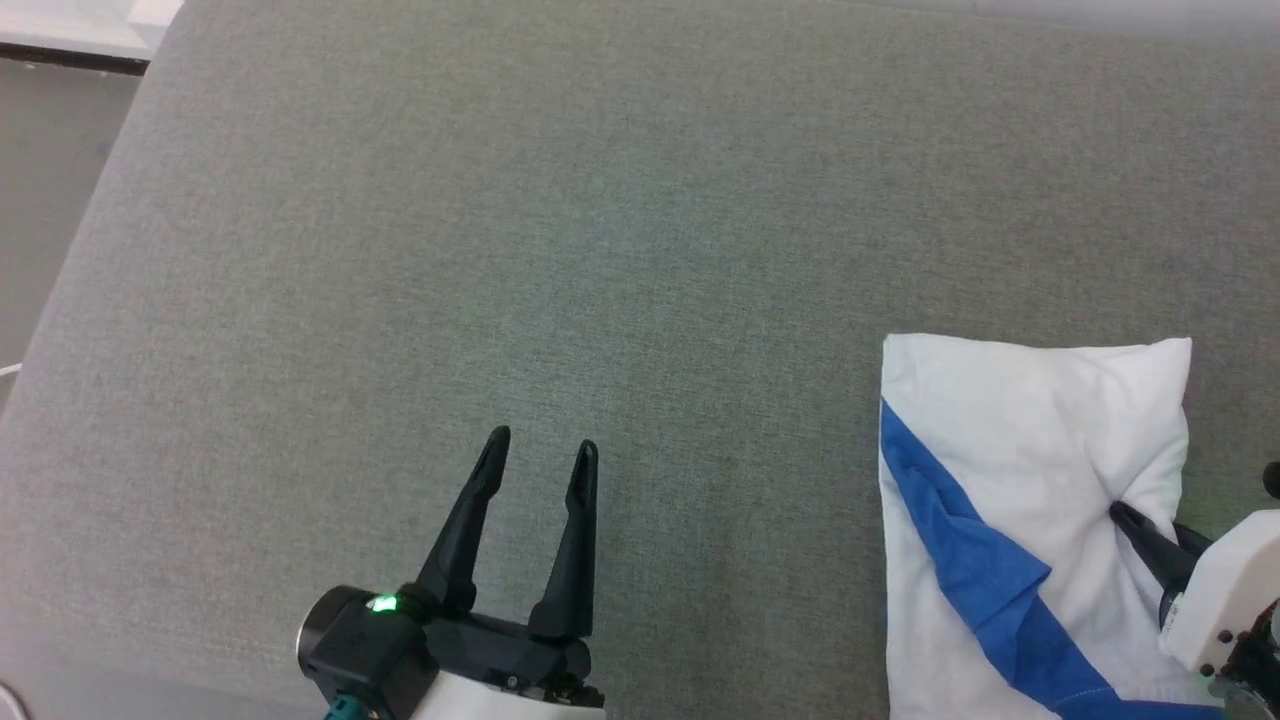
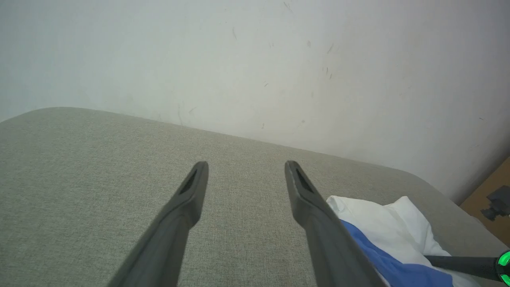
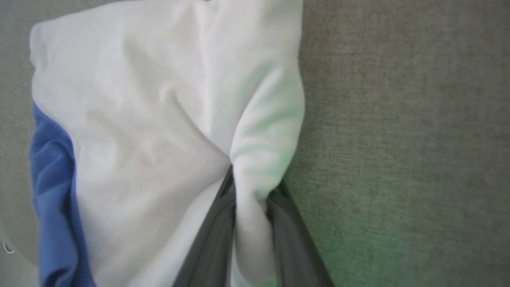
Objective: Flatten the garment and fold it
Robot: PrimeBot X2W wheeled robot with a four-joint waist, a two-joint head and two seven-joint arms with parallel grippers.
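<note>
Holds the left gripper (image 1: 542, 442) spread wide and empty above the grey woven fabric surface (image 1: 640, 250). Pinches, with the right gripper (image 3: 255, 179) narrowed, a right-edge fold of the white cotton T-shirt with blue band (image 1: 1030, 430), lying folded at lower right.

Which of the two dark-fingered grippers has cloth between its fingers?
The right gripper: it pinches a fold of the soft white T-shirt with blue sleeves. The left gripper stands open over the grey woven surface, apart from the shirt.
</note>
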